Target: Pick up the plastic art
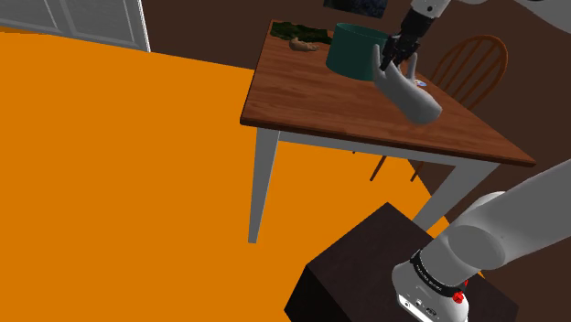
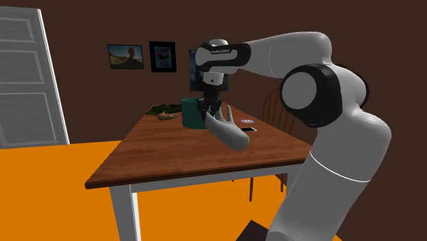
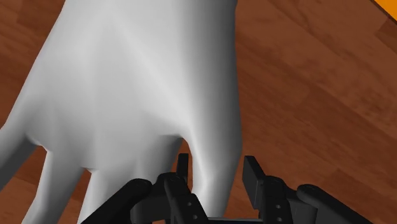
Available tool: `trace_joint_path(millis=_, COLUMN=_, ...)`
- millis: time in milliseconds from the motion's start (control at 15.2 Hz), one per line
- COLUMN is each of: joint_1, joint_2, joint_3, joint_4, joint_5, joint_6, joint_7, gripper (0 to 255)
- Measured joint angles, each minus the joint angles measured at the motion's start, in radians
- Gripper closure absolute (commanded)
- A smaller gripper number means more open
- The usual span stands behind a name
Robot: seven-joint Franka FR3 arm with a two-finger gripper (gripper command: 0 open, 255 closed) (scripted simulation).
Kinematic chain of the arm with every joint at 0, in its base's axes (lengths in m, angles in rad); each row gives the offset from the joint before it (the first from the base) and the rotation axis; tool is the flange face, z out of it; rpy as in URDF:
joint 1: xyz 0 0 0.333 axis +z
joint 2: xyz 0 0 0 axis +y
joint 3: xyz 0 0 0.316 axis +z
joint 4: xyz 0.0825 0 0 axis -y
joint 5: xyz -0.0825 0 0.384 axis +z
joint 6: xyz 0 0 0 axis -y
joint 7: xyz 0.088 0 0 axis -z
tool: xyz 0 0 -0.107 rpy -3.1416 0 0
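Observation:
The plastic art is a pale grey sculpture of a hand (image 1: 409, 89) (image 2: 226, 130) (image 3: 133, 83). It hangs tilted over the wooden table (image 1: 311, 114) (image 2: 171, 154), fingers up and wrist end low near the tabletop. I cannot tell whether that end touches the wood. My black gripper (image 1: 395, 55) (image 2: 213, 106) (image 3: 216, 173) comes down from above and is shut on one finger of the sculpture. In the wrist view the two black fingertips (image 3: 254, 175) clasp that finger from both sides.
A dark teal round container (image 1: 352, 50) (image 2: 192, 113) stands just behind the sculpture. Green and brown items (image 1: 302, 37) lie at the table's far end. A small disc (image 2: 248, 120) and a flat dark item (image 2: 248, 129) lie nearby. A wooden chair (image 1: 468, 62) stands behind the table.

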Motion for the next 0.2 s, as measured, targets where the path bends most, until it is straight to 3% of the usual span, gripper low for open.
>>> trace_joint_path(millis=198, joint_1=0.001, joint_2=0.016, joint_3=-0.001, joint_4=0.054, joint_5=0.004, joint_6=-0.038, joint_7=-0.001, gripper=255)
